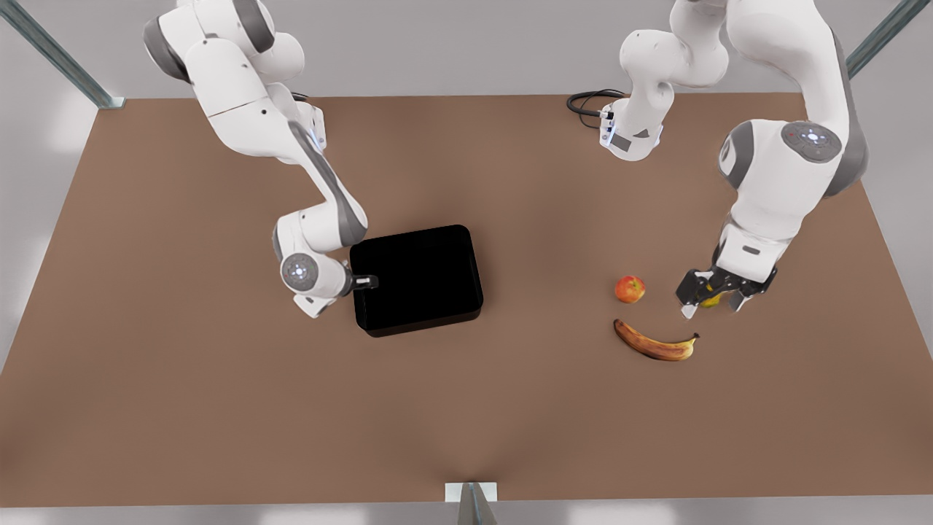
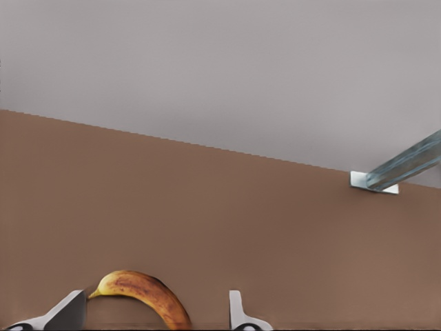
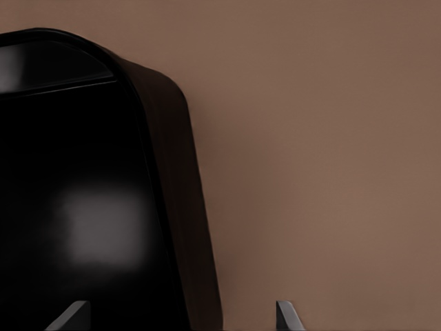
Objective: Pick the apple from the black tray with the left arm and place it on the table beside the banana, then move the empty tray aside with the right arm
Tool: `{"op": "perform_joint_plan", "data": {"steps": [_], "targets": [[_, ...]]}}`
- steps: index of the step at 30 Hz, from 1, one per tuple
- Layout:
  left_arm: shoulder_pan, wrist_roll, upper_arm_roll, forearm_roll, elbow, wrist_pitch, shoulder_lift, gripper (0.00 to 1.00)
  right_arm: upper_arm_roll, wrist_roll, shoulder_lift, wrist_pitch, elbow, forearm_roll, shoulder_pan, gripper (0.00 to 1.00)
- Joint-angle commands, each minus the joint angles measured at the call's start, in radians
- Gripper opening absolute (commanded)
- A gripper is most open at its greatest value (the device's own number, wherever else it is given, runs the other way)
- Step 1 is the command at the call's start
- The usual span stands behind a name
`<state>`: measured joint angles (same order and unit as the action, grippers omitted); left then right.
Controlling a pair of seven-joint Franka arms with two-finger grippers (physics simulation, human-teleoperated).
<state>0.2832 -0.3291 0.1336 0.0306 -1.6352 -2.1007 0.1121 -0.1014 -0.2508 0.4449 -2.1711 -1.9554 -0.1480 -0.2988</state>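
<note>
Banana (image 1: 656,344) lay nearest, apple (image 1: 630,289) at its eleven o'clock on the tabletop (image 1: 510,423). Right arm (image 1: 313,240) jaws stood apart astride the black tray (image 1: 417,277) at its nine-o'clock wall; they should clamp squarely before dragging. Left arm (image 1: 758,219) waited, jaws apart.

Soft, even light — faint shadows, sheen on the black tray (image 3: 89,227).

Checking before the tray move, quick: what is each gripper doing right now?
Left gripper: open, holding nothing, beside the banana.
Right gripper: open, fingers straddling the tray's wall.
</note>
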Motion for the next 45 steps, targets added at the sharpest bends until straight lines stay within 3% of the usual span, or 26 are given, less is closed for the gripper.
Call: {"op": "perform_joint_plan", "data": {"steps": [1,4,7,9,17,28,34,38,45], "targets": [[-0.001,0.426,0.000,-0.032,0.038,0.433,0.001,1.00,-0.003,0.061,0.024,-0.073,0.000,-0.001,0.000,1.00],[0.001,0.420,0.000,-0.034,0.038,0.430,0.009,1.00,-0.006,0.070,0.047,-0.082,0.001,-0.001,0.000,0.97],[0.002,0.421,0.000,-0.032,0.038,0.424,0.018,1.00,-0.008,0.068,0.047,-0.096,0.001,-0.001,-0.002,0.69],[0.005,0.420,0.000,-0.032,0.037,0.421,0.026,1.00,-0.009,0.062,0.040,-0.085,0.006,-0.002,0.000,0.56],[0.013,0.363,-0.005,-0.026,0.100,0.419,0.032,1.00,-0.018,0.057,0.032,-0.082,0.009,-0.002,0.000,0.28],[0.019,0.364,-0.003,-0.023,0.100,0.419,0.044,1.00,-0.024,0.056,-0.006,0.014,0.044,-0.016,0.000,0.21],[0.019,0.364,-0.003,-0.020,0.100,0.421,0.041,1.00,-0.006,0.088,-0.091,0.192,0.099,-0.016,0.001,0.19],[0.019,0.364,-0.003,-0.020,0.100,0.421,0.040,1.00,0.063,0.177,-0.129,0.313,0.136,-0.016,0.001,0.19],[0.019,0.367,0.000,-0.017,0.100,0.419,0.037,1.00,0.272,0.479,-0.134,0.534,0.236,-0.013,0.001,0.19]]}}
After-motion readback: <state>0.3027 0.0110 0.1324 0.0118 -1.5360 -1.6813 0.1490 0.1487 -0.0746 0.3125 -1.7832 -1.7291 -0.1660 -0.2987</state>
